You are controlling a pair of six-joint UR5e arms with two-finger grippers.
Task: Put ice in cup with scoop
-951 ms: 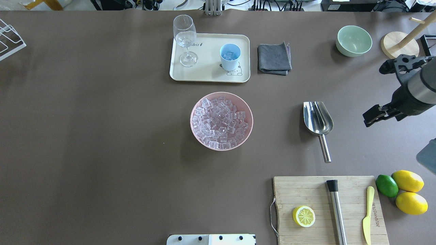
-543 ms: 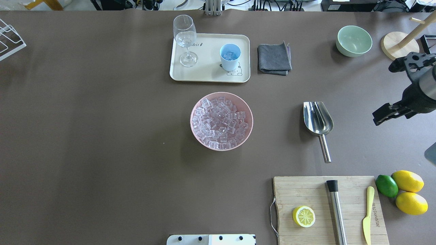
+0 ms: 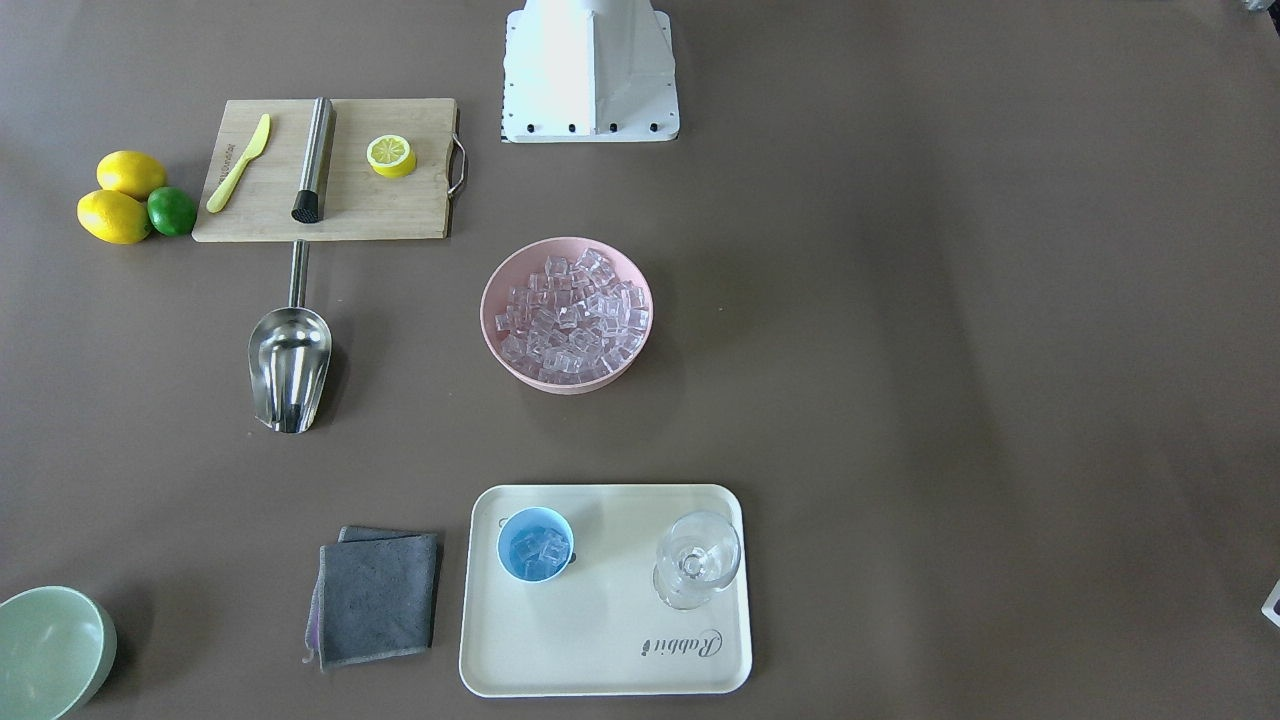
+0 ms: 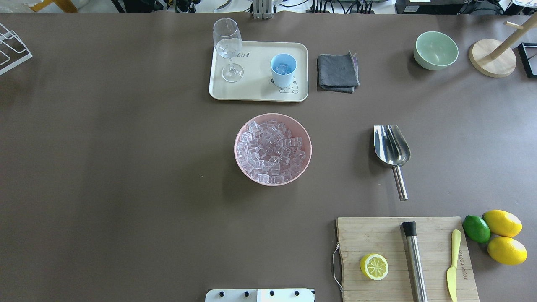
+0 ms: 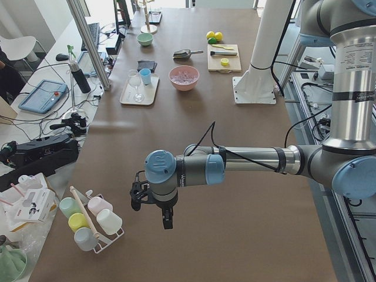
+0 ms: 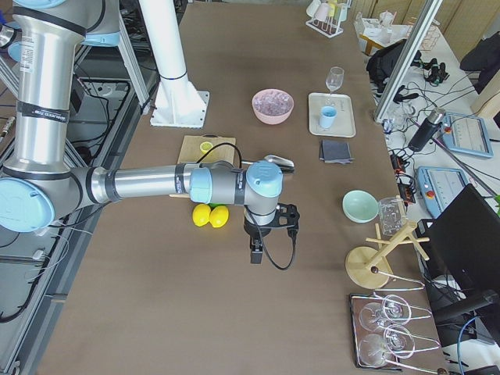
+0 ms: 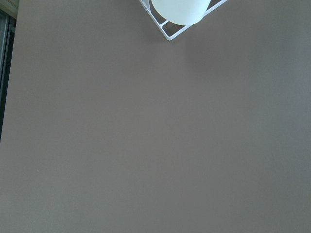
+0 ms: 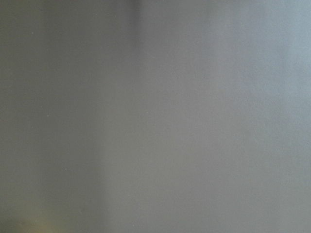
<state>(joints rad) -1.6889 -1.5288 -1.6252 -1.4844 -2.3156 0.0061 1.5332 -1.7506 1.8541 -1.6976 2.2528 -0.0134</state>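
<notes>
My left gripper [image 5: 153, 208] hangs over bare surface at the far end, empty, and I can't tell whether it's released or clenched. Moving across: the cup [image 4: 283, 69] stands on the tray [image 4: 256, 86] with a few cubes inside, the ice [image 4: 270, 152] heaps the pink bowl [image 4: 310, 150], and the scoop [image 4: 392, 145] lies flat, handle toward me. My right gripper [image 6: 269, 234] hovers near the lemons [image 6: 209, 216], empty too, and just as unreadable as to open or closed. My worry is that the thin handle skids under a pinch, or a full trough spills past that narrow cup.

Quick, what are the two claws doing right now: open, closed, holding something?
Left gripper: holding nothing; open or closed cannot be told, seen only from afar.
Right gripper: empty too, and open or closed cannot be told either; the scoop lies apart from it.
</notes>
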